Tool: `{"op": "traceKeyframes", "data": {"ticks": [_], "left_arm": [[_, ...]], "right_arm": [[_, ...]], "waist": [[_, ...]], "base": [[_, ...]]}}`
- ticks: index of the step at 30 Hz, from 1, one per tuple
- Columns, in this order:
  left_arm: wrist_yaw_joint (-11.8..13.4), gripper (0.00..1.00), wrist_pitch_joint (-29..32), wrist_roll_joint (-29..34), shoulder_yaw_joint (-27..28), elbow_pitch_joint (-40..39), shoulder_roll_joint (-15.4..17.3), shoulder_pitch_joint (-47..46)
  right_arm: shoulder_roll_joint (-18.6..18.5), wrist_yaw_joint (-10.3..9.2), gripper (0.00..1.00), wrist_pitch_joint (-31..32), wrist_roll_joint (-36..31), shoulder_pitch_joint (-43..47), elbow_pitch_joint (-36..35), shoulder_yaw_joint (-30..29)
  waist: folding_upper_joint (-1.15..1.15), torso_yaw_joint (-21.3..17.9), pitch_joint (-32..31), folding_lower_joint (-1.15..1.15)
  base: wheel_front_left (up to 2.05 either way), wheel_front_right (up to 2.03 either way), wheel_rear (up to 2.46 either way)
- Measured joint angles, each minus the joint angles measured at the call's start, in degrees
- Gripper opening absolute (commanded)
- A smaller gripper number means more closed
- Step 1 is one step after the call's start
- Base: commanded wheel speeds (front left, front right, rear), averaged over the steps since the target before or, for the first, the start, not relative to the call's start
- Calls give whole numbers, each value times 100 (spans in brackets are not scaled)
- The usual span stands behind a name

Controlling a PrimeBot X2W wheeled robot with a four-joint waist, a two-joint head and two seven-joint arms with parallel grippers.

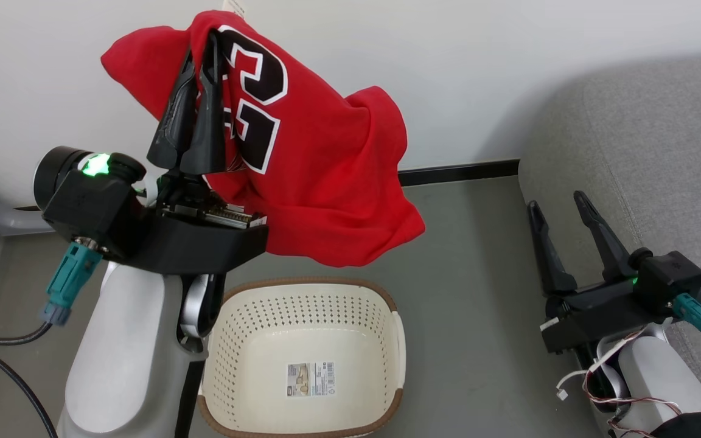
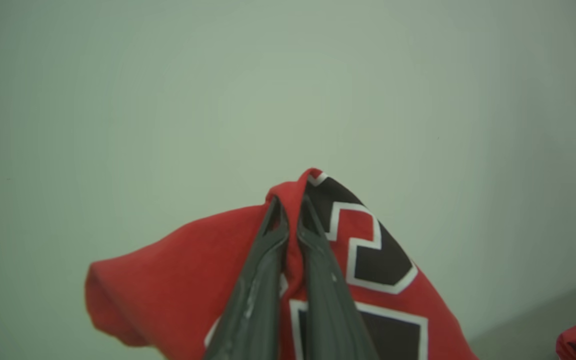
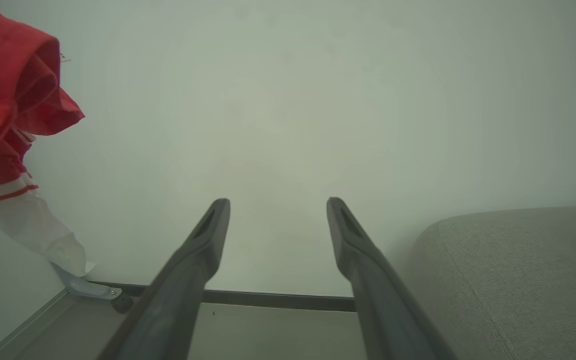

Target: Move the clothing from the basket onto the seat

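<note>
Left gripper (image 1: 201,48) is raised high in front of the wall (image 1: 509,73), fingers (image 1: 171,121) pointing up and closed on a fold of the red jersey (image 1: 326,182). In the left wrist view the gripper (image 2: 289,202) has both tips pressed together with a ridge of the jersey (image 2: 178,280) pinched between them, and black white-edged numbers lie just beside the right-hand finger. The jersey hangs clear of all surfaces, draped from the fingers down and to the robot's right, its lowest folds above the far rim of the basket (image 1: 302,283) and not touching it. The basket stands on the grey floor (image 1: 478,304), just beside the left forearm, and a printed label (image 1: 311,379) shows on its bottom. Right gripper (image 1: 557,204) is held low at the robot's right, fingers spread apart and gripping nothing, its tips over the near edge of the seat (image 1: 661,152). The right wrist view confirms it: the gripper (image 3: 278,202) stands wide with bare wall between the fingers, and the seat (image 3: 518,275) lies at lower right. At that view's left edge the jersey (image 3: 8,75) hangs in bunched folds, with white fabric (image 3: 33,227) and a red stripe below them. The seat is well apart from the basket, with floor between.
</note>
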Motion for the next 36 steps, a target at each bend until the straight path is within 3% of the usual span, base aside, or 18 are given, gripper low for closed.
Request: {"op": "traceKeyframes", "data": {"ticks": [9, 21, 29, 36], "left_arm": [[1, 0, 0, 31, -54, 25, -1, 1], [1, 0, 0, 73, -243, 64, -20, 1], [0, 0, 0, 81, -404, 52, -45, -1], [0, 0, 0, 131, -500, 16, -63, -10]], "right_arm": [[107, 103, 100, -1, 2, -185, -834, 438], [183, 153, 100, -1, 231, -787, -1546, 1769], [144, 153, 100, -1, 475, -1195, -1099, 2459], [135, 153, 100, -1, 482, -1377, -537, 2708]], "waist": [[0, 3, -4, 0], [1, 47, 42, 0], [1, 121, 90, 0], [1, 196, 117, 0]], "base": [[0, 0, 0], [0, 0, 0], [0, 0, 0], [0, 0, 0]]}}
